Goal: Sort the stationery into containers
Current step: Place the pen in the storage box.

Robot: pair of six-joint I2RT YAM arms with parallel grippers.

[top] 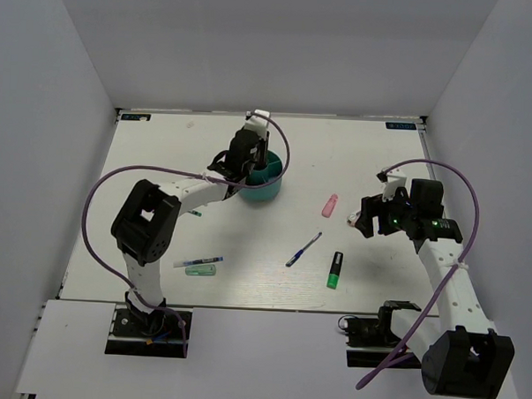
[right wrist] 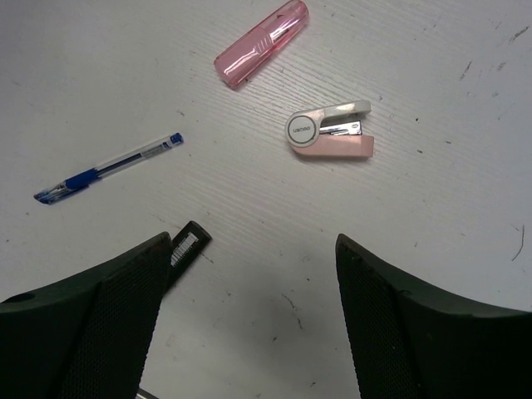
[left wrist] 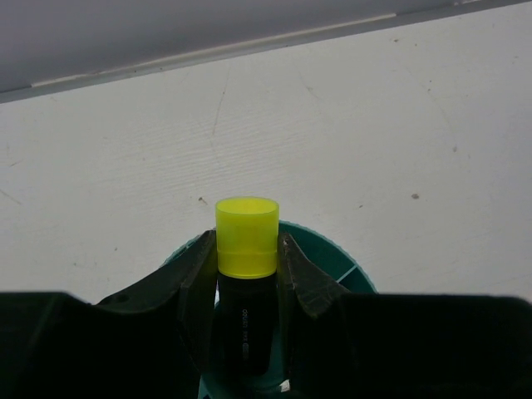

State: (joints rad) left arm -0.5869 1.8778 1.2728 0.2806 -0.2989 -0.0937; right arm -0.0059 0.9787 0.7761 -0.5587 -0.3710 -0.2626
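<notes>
The left hand (left wrist: 247, 253) is closed on the black marker with yellow cap (left wrist: 247, 237). Its two pads press the barrel just under the cap, and the cap end stands clear of the fingertips. Teal shows on both sides of the pads and below the barrel, so the marker hangs right over the round organizer (left wrist: 337, 258). The marker's lower end is hidden, so I cannot tell whether it has passed the rim or which compartment lies under it. One inner divider (left wrist: 349, 273) shows just to the right of the hand, as its own camera sees it.

The step in hand looks like the drop-in. To do it well, I would keep the barrel upright and ease it straight down, steering off that divider, until the tip is well inside a compartment. Only then part the pads, because letting go from high up risks a bounce off the rim. Open them just enough, without shoving the organizer across the desk (left wrist: 374, 125).

The right hand (right wrist: 253, 258) is open, holds nothing, and hovers over the desk. Just ahead of it lies a pink stapler (right wrist: 331, 135), and beyond that a pink highlighter (right wrist: 262, 43). Off to the left in its own view is a thin blue pen (right wrist: 108, 169), and a black end (right wrist: 187, 245) of something lies beside one finger; these are not yet sorted
</notes>
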